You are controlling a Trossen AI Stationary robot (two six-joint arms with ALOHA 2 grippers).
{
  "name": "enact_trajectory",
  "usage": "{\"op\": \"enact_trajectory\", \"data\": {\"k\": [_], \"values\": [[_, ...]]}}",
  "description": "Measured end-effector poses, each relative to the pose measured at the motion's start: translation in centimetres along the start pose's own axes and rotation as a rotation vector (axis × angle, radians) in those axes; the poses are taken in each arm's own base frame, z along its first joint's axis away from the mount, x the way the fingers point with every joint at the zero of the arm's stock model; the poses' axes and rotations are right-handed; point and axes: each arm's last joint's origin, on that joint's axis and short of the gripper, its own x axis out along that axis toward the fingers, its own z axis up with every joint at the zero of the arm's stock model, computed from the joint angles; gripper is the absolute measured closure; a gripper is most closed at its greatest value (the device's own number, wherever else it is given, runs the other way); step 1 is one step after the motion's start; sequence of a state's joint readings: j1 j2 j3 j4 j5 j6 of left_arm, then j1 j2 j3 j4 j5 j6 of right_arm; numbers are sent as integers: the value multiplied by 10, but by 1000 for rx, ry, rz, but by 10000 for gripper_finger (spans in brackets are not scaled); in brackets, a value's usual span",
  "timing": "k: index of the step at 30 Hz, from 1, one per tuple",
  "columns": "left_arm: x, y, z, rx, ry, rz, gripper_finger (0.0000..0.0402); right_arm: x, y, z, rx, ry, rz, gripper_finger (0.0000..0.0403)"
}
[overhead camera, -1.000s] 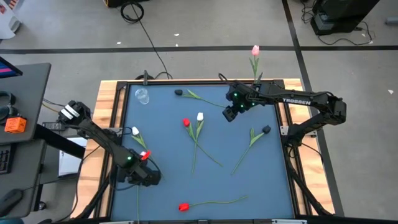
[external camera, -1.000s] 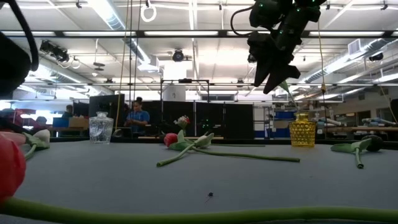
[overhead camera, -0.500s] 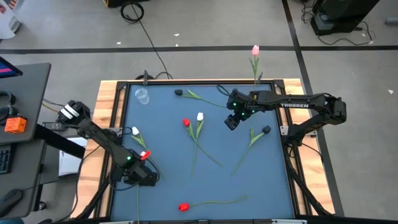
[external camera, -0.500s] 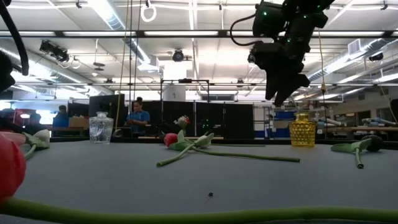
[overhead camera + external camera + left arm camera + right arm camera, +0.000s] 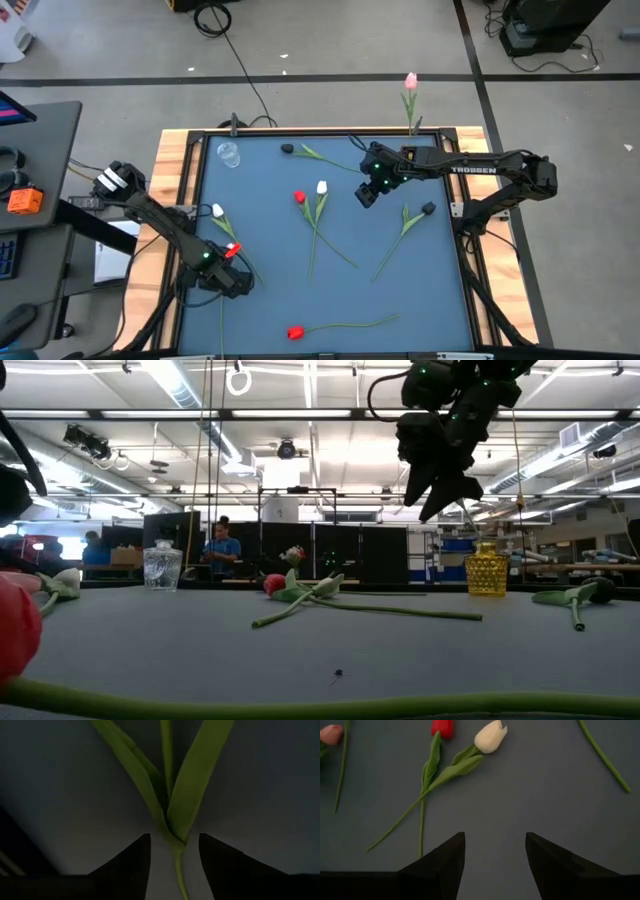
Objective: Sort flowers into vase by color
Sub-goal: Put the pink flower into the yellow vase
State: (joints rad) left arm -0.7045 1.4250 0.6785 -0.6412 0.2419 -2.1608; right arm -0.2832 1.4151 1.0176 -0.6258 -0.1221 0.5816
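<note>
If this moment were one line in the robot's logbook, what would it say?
left gripper: open, straddling a green stem | right gripper: open, empty, above bare table beside red tulip and white tulip

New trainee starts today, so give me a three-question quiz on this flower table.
1. True or false: the left gripper straddles a green stem, jaws open.
2. Which pale flower lies beside the red tulip ahead of the right gripper? A) white tulip B) yellow daisy
3. Fill in: the pink tulip stands in the ____ glass vase.

Key: 1 true; 2 A; 3 yellow.
</note>
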Motion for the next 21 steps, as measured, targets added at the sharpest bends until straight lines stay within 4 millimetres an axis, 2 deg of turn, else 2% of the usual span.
{"op": "enact_trajectory", "data": {"k": [7, 10, 21], "values": [[0, -1, 1, -2, -36, -21, 231, 0, 0, 0, 3, 3, 0, 186], [3, -1, 2, -5, -52, -13, 246, 0, 0, 0, 4, 1, -2, 186], [5, -2, 2, -2, -49, -13, 386, 0, 3, -2, 7, -15, -20, 188]]}}
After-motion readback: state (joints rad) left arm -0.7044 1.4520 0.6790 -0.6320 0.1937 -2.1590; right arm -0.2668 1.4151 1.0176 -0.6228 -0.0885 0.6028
